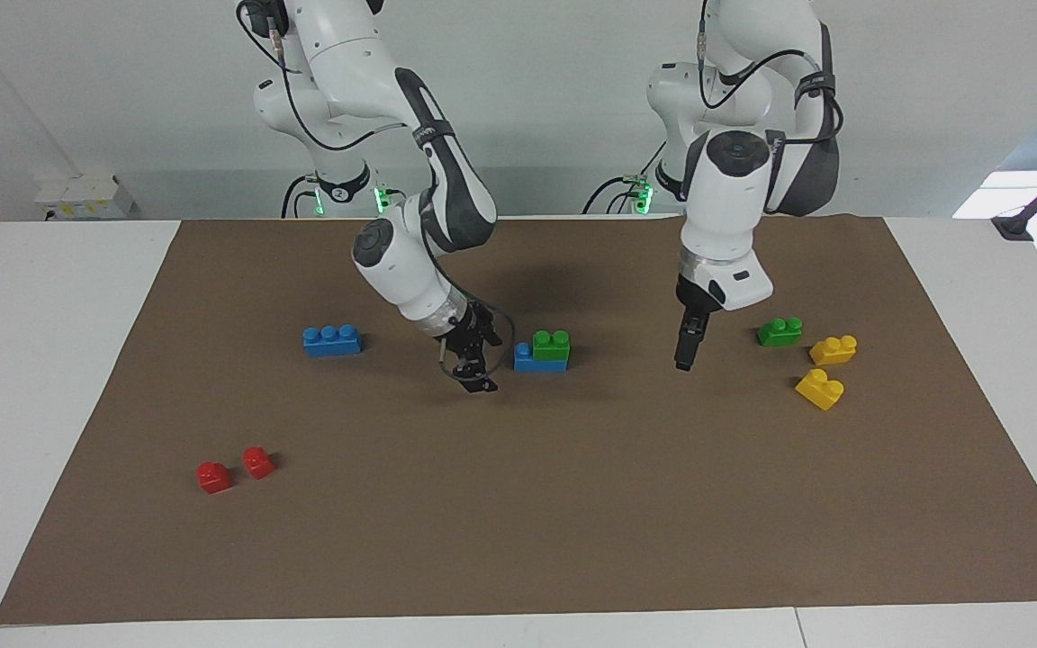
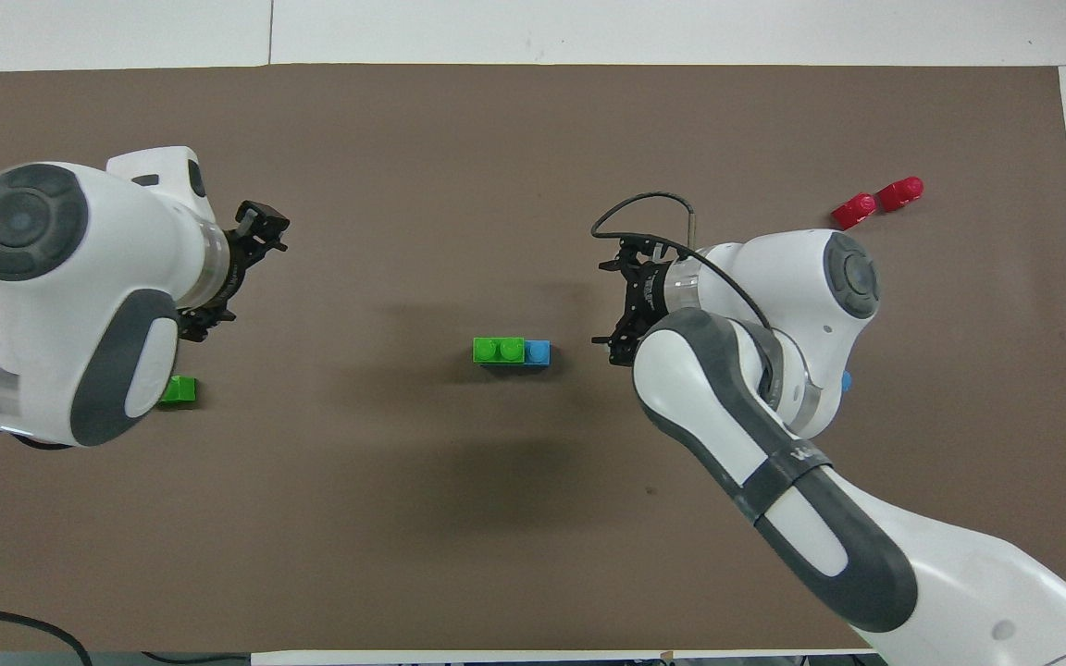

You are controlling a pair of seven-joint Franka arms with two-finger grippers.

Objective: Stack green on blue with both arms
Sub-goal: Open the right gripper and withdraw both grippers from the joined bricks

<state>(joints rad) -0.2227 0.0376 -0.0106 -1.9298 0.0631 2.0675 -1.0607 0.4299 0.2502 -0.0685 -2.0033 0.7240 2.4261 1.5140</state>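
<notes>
- two small red single-stud plastic bricks (image 1: 232, 470) lie side by side toward the right arm's end of the brown-covered tabletop (image 1: 518, 522); glossy, rounded, no part of this job
- a spare long blue three-stud plastic brick (image 1: 331, 340) lies flat and alone, well apart from the stack
- the right hand (image 1: 476, 376) hangs low and tilted just beside the stack, fingers apart and holding nothing; to my eye the step is clearing away, so it should draw off sideways and up without brushing the blue end
- the small bright-green two-stud plastic brick (image 1: 552, 344) sits on the long blue three-stud plastic brick (image 1: 529, 362) mid-tabletop; it covers the end toward the left arm, leaving one blue stud bare; the hard, smooth studs look pressed home, the top level
- the left hand (image 1: 682, 360) points down over bare tabletop between the stack and a second green brick (image 1: 780, 331); its fingers are wide apart
- two yellow two-stud bricks (image 1: 834, 349) lie just beside that green one
</notes>
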